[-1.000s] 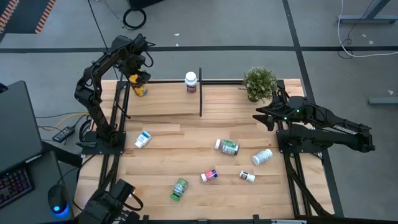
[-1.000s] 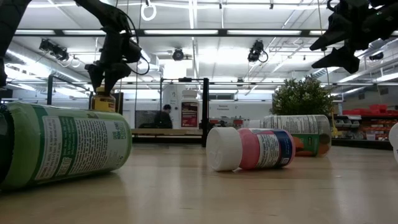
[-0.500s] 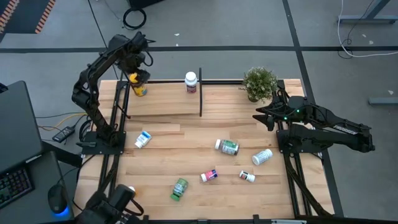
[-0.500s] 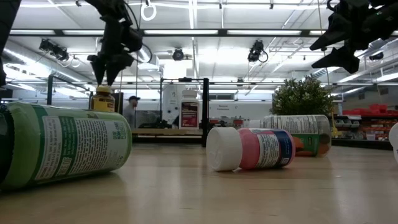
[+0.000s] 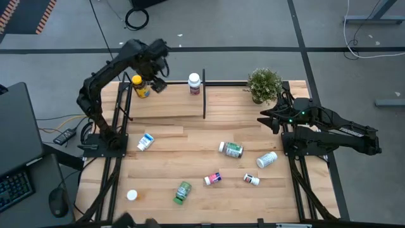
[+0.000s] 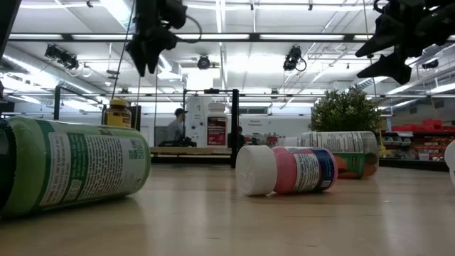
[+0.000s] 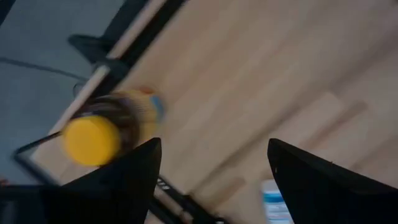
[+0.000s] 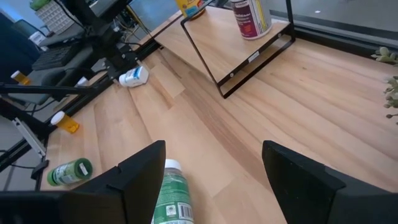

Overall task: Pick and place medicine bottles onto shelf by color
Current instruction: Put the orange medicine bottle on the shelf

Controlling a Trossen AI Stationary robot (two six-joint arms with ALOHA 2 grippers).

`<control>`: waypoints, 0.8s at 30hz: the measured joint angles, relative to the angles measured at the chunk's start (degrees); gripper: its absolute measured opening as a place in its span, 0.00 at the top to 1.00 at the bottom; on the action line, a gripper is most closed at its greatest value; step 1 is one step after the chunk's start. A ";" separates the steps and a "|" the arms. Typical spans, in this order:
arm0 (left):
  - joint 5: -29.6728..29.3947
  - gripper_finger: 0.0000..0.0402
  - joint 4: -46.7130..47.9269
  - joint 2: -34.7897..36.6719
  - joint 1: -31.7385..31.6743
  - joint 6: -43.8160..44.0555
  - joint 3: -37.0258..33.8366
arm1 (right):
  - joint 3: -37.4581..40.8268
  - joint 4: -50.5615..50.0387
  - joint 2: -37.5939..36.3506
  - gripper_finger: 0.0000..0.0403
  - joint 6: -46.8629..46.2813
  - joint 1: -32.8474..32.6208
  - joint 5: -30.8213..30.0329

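While the left gripper [image 5: 158,81] is hanging above the shelf [image 5: 171,104] with its fingers spread wide and holding nothing, the amber yellow-capped bottle [image 5: 140,87] is standing upright on the shelf's left end, just beside it. A white bottle with a magenta label [image 5: 194,83] is standing farther along the shelf; its print is too small to read. Six more bottles are lying scattered on the table [image 5: 209,145]. The right gripper [image 5: 269,119] is waiting near the potted plant [image 5: 264,84], fingers apart and empty.
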State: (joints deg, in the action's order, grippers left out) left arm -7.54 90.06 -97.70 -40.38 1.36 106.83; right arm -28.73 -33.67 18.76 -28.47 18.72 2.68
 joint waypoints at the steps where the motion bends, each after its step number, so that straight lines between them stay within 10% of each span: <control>1: 0.03 0.25 -0.05 -0.04 2.15 1.04 0.00 | 0.00 -0.27 0.00 0.32 0.06 0.00 0.00; 10: 2.83 0.25 -0.04 -0.13 21.91 13.06 -0.02 | 0.00 -0.70 -0.01 0.32 0.79 0.00 0.00; 24: -5.15 0.25 -6.03 -0.71 48.75 56.46 -0.10 | 0.00 -0.70 -0.02 0.32 5.06 0.02 -1.68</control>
State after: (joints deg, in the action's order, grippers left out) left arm -12.69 84.04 -98.40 8.37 57.82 106.73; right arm -28.73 -34.37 18.74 -23.41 18.74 0.99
